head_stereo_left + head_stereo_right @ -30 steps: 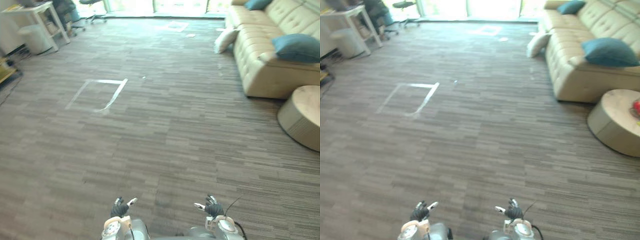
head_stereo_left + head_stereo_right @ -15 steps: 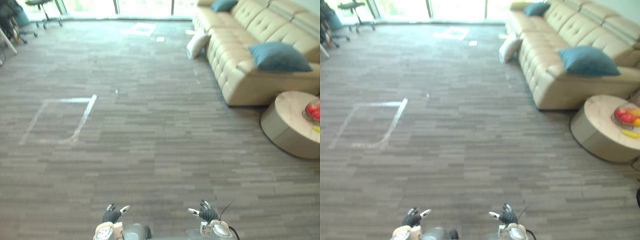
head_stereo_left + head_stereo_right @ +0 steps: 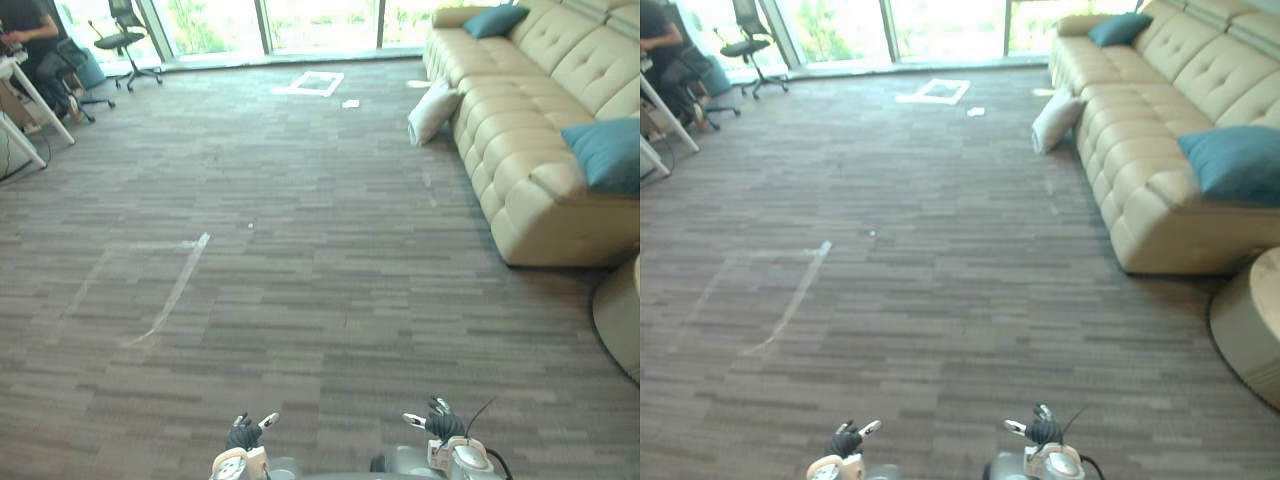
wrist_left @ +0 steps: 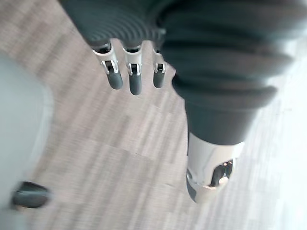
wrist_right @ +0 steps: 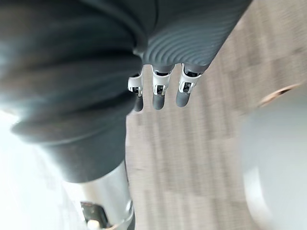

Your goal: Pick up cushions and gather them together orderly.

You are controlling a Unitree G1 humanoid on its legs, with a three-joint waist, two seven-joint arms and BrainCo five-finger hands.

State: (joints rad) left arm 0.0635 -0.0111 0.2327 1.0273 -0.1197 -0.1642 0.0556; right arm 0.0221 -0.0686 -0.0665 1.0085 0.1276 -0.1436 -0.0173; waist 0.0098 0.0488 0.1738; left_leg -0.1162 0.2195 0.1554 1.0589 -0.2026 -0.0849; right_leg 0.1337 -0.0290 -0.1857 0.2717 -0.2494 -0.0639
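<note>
The robot is standing on open floor well short of the sofa (image 3: 520, 170), its left hand (image 3: 243, 434) and right hand (image 3: 437, 423) held low, fingers relaxed and spread, holding nothing. A white cushion (image 3: 432, 108) is leaning on the floor against the sofa's front, toward its far end. One teal cushion (image 3: 606, 152) is lying on the sofa's near seat, another (image 3: 494, 20) at its far end. Nothing is gathered yet. Likely trouble ahead: a round table (image 3: 622, 318) is sitting just off the sofa's near corner, and a careless approach could clip it. The soft cushions may also sag and slip from a one-handed pinch.
</note>
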